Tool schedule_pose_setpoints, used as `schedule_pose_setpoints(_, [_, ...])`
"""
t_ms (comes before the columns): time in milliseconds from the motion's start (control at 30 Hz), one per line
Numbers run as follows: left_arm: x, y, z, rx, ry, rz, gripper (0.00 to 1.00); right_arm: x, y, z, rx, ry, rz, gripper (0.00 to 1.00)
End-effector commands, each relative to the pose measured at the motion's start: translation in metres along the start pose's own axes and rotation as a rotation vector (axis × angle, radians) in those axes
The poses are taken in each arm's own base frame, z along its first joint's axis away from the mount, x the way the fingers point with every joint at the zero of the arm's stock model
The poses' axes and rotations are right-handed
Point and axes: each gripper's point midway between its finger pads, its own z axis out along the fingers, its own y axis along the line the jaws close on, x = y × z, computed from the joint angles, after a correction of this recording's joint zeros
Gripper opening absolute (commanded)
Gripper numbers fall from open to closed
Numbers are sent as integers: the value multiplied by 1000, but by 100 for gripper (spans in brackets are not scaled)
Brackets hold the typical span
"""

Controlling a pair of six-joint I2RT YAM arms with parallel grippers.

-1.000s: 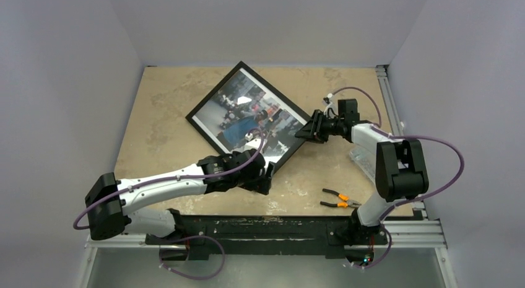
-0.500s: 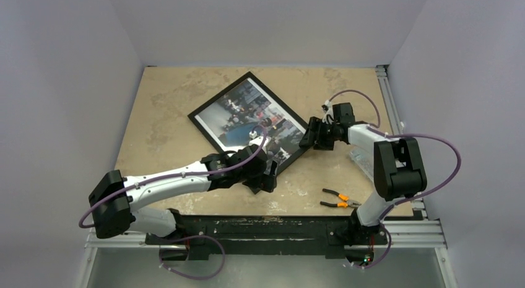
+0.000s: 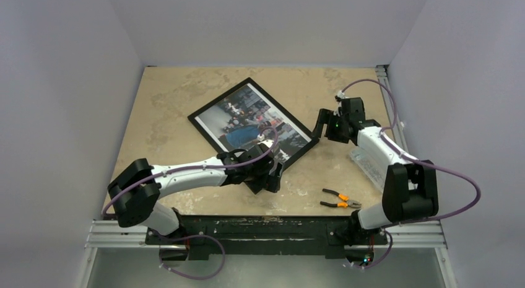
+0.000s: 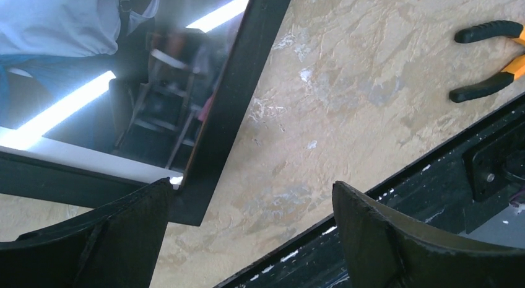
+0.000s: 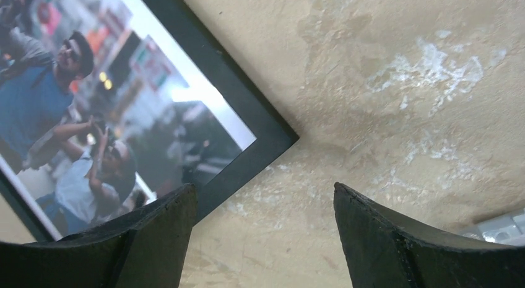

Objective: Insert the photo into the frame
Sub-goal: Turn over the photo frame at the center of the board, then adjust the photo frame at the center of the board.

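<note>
The frame [image 3: 218, 100], black face up, lies flat and turned diagonally on the table, with the photo [image 3: 246, 126] of people in blue shirts showing behind its pane. My left gripper [image 3: 273, 176] is open and empty at the frame's near corner; in the left wrist view [image 4: 251, 195] its left finger overlaps the frame's black edge. My right gripper [image 3: 321, 123] is open and empty just right of the frame's right corner. The right wrist view [image 5: 265, 195] shows that corner [image 5: 244, 114] and the photo [image 5: 86, 108].
Orange-handled pliers [image 3: 338, 200] lie near the front right, also in the left wrist view [image 4: 489, 59]. A clear plastic piece [image 3: 369, 161] lies by the right edge. A black rail [image 3: 266, 226] runs along the table's near edge.
The frame has shifted toward the near right. My right gripper has drawn back from the frame's right corner. My left gripper has come down at the near corner.
</note>
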Motion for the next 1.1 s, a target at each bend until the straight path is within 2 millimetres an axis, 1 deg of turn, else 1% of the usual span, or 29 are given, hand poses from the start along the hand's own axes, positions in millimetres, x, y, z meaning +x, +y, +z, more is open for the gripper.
schedule_pose_setpoints(0, [-8,-1,12,32,-20,1,97,4,18,-19,-78,29,24,80])
schedule_pose_setpoints(67, [-5,1,18,28,-6,1,96,19,25,-20,-127,48,72,81])
schedule_pose_setpoints(100, [-4,1,21,28,1,4,96,32,24,-19,-140,69,105,82])
schedule_pose_setpoints(200, [2,2,30,29,27,7,94,55,25,-16,-163,98,176,83])
schedule_pose_setpoints(333, [8,-1,36,49,52,9,92,71,27,-6,-184,128,222,83])
schedule_pose_setpoints(433, [11,-5,40,70,69,9,90,74,32,2,-192,137,243,82])
schedule_pose_setpoints(533, [10,-15,43,117,76,5,87,74,38,14,-195,150,253,82])
schedule_pose_setpoints(633, [7,-31,44,178,78,-4,86,68,43,25,-193,159,253,81])
schedule_pose_setpoints(800, [9,-69,47,266,108,41,86,50,52,44,-185,160,228,79])
schedule_pose_setpoints(867, [9,-83,49,295,121,57,85,41,55,53,-176,163,214,79])
schedule_pose_setpoints(933, [6,-98,50,335,122,65,85,31,56,58,-170,158,190,79])
schedule_pose_setpoints(1000, [4,-106,50,360,114,73,84,23,55,60,-151,155,162,79])
schedule_pose_setpoints(1067, [1,-106,48,359,99,73,85,19,51,58,-125,151,140,79])
